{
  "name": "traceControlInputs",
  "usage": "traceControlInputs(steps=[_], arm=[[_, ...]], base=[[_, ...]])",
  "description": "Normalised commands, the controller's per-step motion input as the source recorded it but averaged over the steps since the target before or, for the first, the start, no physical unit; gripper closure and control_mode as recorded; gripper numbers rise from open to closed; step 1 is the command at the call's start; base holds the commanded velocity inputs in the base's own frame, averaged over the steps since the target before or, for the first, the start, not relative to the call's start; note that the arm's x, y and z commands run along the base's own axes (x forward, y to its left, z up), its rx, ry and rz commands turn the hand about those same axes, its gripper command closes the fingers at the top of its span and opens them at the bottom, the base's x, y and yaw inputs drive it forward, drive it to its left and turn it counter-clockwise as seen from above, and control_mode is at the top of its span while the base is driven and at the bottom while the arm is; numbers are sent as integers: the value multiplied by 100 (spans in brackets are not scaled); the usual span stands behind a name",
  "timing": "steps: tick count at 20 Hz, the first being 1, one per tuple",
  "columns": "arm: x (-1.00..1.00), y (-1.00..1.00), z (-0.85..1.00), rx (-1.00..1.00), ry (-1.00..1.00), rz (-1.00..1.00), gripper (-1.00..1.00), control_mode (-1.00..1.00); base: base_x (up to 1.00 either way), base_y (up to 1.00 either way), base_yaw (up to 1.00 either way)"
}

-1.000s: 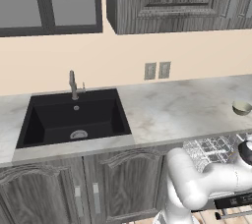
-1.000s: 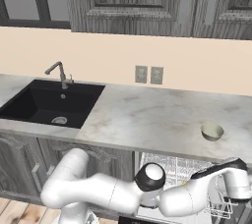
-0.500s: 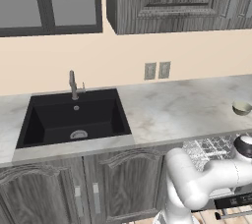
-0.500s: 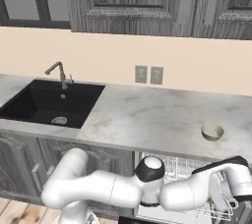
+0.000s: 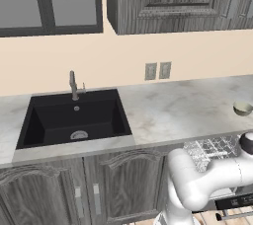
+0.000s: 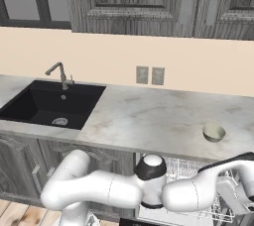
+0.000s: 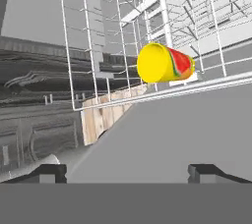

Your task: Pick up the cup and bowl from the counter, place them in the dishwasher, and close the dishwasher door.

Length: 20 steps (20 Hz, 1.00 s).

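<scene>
Cup stands upright inside white wire rack of dishwasher, yellow with red-green picture on its wall, free of any grip. Gripper jaws wide apart, nothing between them, cup well ahead of fingertips. Bowl sits upright on worktop, right of black sink, above open dishwasher; nothing in it. Sink basin bare apart from drain. Grey dishwasher door lies flat under hand.

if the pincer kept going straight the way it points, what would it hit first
Probably the yellow cup standing in the white wire rack, ahead of the open pincer. Depth is unclear, so the rack's lower rail might come first.
</scene>
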Motion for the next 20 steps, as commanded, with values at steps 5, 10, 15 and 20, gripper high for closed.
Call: traceControlInputs(steps=[5, 10, 15, 20], arm=[[-9, 13, 54, -36, -30, -17, -100, -100], [0, 26, 35, -21, -31, -37, -100, -100], [1, 39, 11, -12, -24, -49, -100, -100], [18, 67, 0, -9, -12, -41, -100, -100]], base=[[0, 0, 0], [0, 0, 0], [0, 0, 0], [0, 0, 0]])
